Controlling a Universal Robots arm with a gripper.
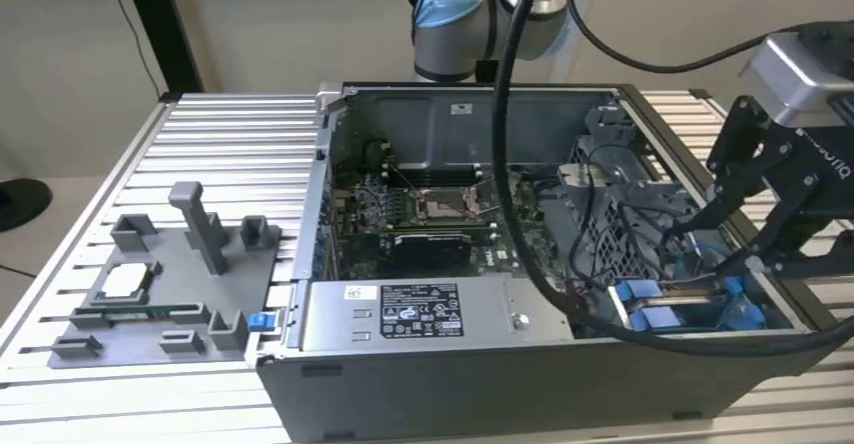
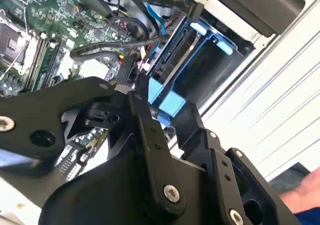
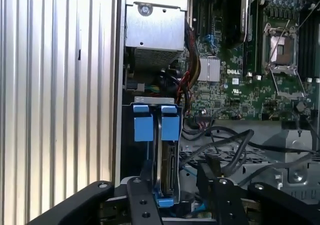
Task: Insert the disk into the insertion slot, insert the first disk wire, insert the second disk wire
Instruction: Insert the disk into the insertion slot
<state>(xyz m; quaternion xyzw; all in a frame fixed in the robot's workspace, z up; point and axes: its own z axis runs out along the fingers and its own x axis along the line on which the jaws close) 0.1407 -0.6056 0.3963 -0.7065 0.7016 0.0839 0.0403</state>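
Straddles silver-grey, blue-framed rectangular disk (image 3: 167, 171) with black gripper (image 1: 715, 250) open, exterior view's lower right. Judged rigid, shock-sensitive; grip across frame edges.

exterior view: high, oblique, whole computer case (image 1: 534, 384) | both wrist views: close above insertion slot (image 3: 143, 127)

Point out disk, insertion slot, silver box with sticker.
disk (image 3: 167, 172): first wrist view, on its narrow metal edge.
insertion slot (image 3: 152, 101): first wrist view, on its grey metal frame end.
silver box (image 1: 487, 314): exterior view, on its bare metal face.

Cables (image 3: 232, 139) — just beside insertion slot (image 3: 144, 125)
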